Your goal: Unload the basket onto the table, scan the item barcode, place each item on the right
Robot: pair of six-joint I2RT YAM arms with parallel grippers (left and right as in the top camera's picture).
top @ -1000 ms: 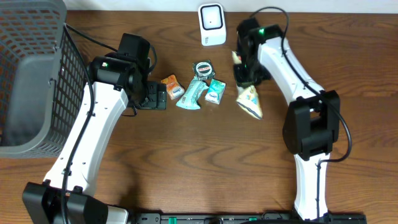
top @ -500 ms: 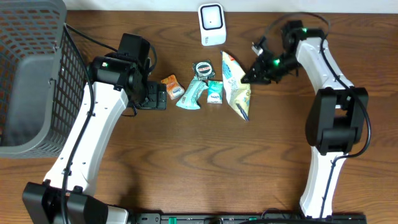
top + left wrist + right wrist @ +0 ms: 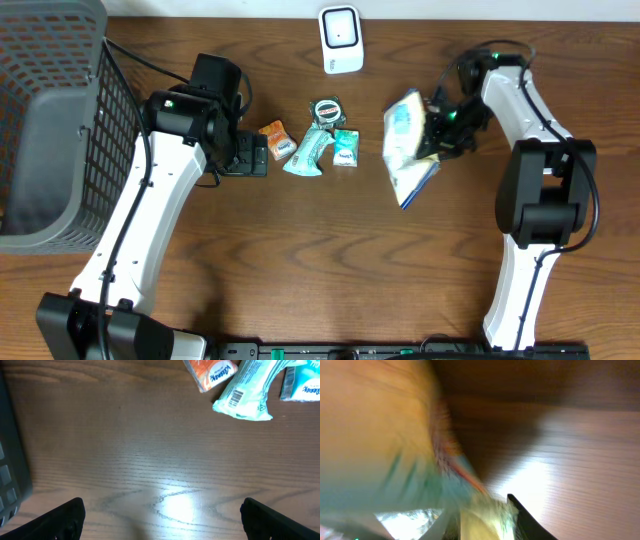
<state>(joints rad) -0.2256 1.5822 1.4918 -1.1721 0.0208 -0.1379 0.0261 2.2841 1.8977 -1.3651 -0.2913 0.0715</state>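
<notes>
Snack bag touches right gripper, grip unclear; left gripper gapes wide.

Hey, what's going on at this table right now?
One of two robot arms is moving an item. The right end effector has a snack bag at its fingers, a little to the right of the white scanner; the wrist view is too blurred to tell how firmly it grips. The left end effector hangs open over the table beside a few small packets, holding nothing.
</notes>
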